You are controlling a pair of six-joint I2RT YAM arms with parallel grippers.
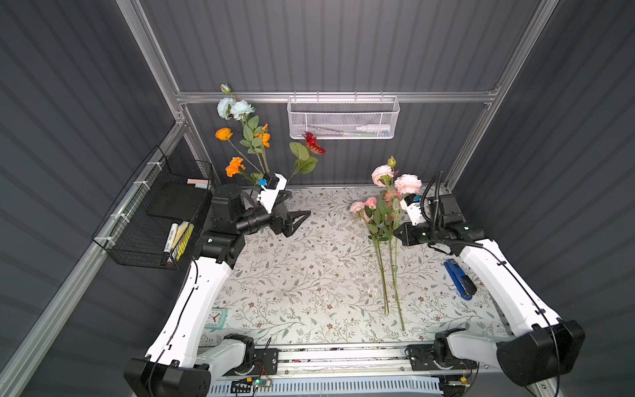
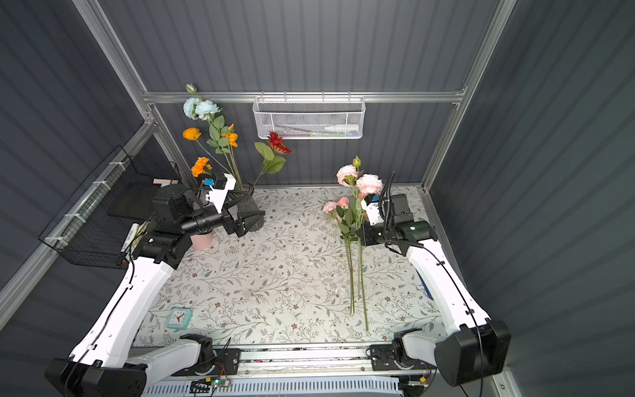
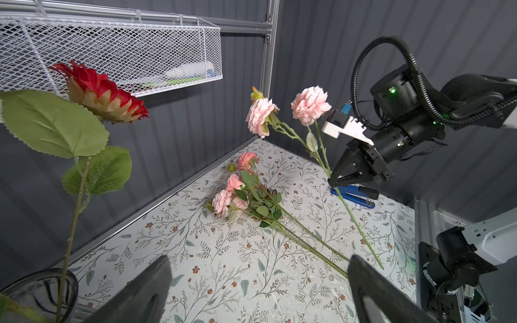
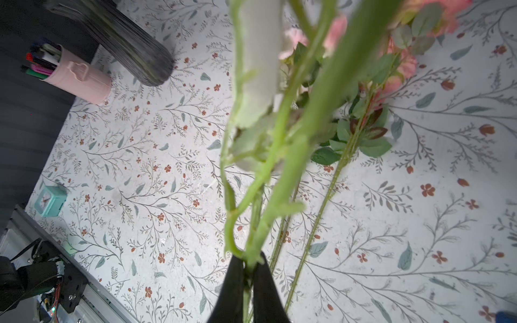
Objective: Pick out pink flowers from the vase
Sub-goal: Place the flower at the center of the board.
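My right gripper (image 1: 398,234) (image 4: 249,263) is shut on the green stem of a pink flower (image 1: 408,183) (image 3: 310,105), held tilted above the table with two blooms up near the back wall. More pink flowers (image 1: 364,206) (image 3: 232,195) lie on the floral table under it, stems toward the front. The dark ribbed vase (image 4: 140,56) (image 3: 39,288) stands at the back left and holds orange (image 1: 234,166), pale blue (image 1: 237,108) and red flowers (image 1: 313,141). In the top left view my left wrist covers most of the vase. My left gripper (image 3: 259,258) (image 1: 292,206) is open and empty next to the vase.
A pink cup of pens (image 2: 201,240) (image 4: 81,78) stands left of the vase. A teal clock (image 1: 216,318) sits at the front left, a blue stapler (image 1: 458,278) at the right edge. A white mesh basket (image 1: 343,118) hangs on the back wall, a black wire basket (image 1: 154,220) on the left.
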